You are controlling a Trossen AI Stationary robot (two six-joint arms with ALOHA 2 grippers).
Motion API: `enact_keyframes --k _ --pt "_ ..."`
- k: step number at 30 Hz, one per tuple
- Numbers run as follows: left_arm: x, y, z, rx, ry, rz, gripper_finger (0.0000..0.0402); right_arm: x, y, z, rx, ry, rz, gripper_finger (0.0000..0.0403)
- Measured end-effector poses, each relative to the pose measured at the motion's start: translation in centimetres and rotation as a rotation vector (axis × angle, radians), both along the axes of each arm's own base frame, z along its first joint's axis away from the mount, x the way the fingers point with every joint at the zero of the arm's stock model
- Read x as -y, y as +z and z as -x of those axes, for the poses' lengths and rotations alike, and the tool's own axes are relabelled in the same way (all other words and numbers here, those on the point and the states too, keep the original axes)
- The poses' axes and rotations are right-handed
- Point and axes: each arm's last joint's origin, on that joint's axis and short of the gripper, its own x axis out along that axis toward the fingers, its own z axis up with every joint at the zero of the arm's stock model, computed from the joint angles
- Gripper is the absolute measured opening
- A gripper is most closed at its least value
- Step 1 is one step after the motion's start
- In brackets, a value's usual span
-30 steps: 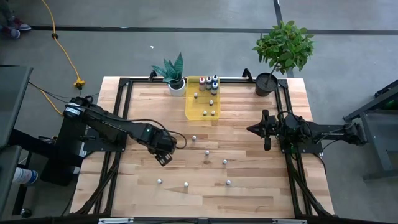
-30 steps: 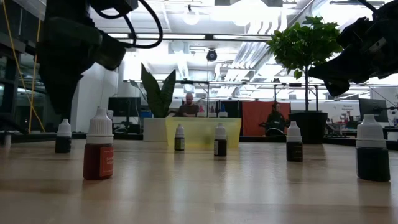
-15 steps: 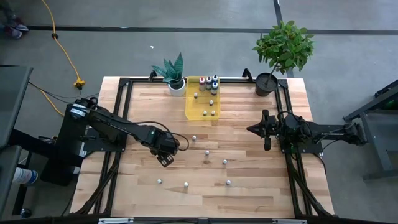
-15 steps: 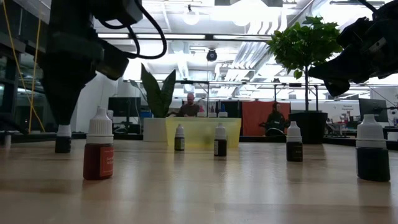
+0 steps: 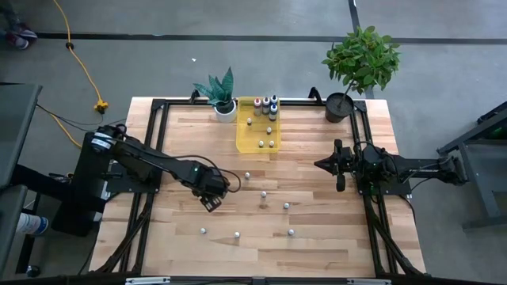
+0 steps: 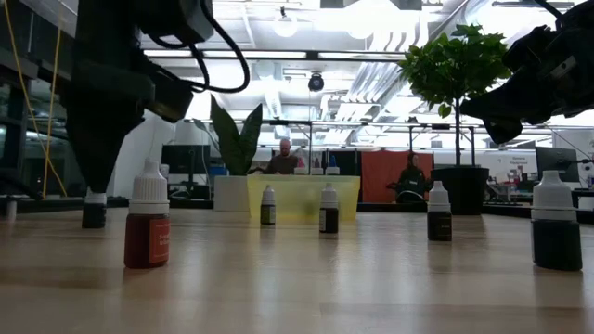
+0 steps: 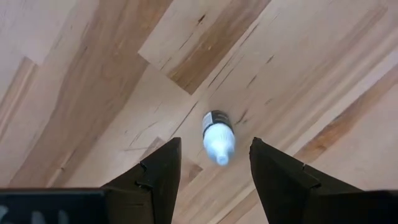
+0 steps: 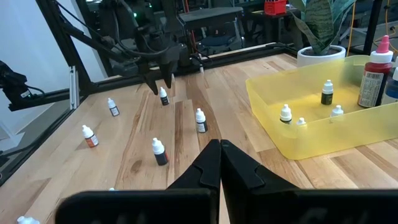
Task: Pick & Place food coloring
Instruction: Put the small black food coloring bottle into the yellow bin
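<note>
My left gripper [image 5: 212,193] hangs open over the left middle of the table. Its own wrist view shows the left gripper [image 7: 212,148] straddling a small white-capped food coloring bottle [image 7: 217,137] that stands on the wood, with a gap on each side. In the low view the left gripper [image 6: 96,178] is down around the cap of that bottle [image 6: 93,211]. Several more food coloring bottles [image 5: 264,192] are scattered over the table. The right gripper [image 5: 333,165] waits shut at the right, above the table.
A translucent yellow tray [image 5: 252,136] at the back centre holds several bottles, some larger. A small potted plant [image 5: 224,95] stands left of it and a bigger plant [image 5: 354,67] at the back right. People sit in the room beyond.
My left gripper has shifted slightly right and come down over the far-left bottle, so its cap now sits between the fingers. The right arm has not moved.
</note>
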Motion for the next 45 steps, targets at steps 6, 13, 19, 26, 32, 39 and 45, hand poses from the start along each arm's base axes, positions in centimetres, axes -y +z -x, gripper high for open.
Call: enact_keyframes --k 6,13,19,26,32,39,45 --pt "0.03 -0.23 -0.06 -0.011 -0.030 -0.002 0.0182 0.00 0.00 0.00 0.000 0.000 0.000 0.0000" --pt "0.09 -0.30 -0.25 0.003 -0.053 0.005 0.0182 0.00 0.00 0.00 0.000 0.000 0.000 0.0000" --pt "0.11 -0.30 -0.20 -0.004 -0.057 0.014 0.0179 0.00 0.00 0.00 0.000 0.000 0.000 0.0000" --pt "0.14 -0.30 -0.21 -0.004 -0.070 0.023 0.0120 0.00 0.00 0.00 0.000 0.000 0.000 0.0000" --pt "0.14 -0.28 -0.25 -0.001 -0.070 0.021 0.0057 0.00 0.00 0.00 0.000 0.000 0.000 0.0000" --pt "0.15 -0.21 -0.27 0.003 -0.070 0.021 0.0029 0.00 0.00 0.00 0.001 0.000 0.000 0.0000" --pt "0.24 0.52 -0.39 0.014 -0.083 0.046 0.0026 0.00 0.00 0.00 0.001 0.000 0.000 0.0000"
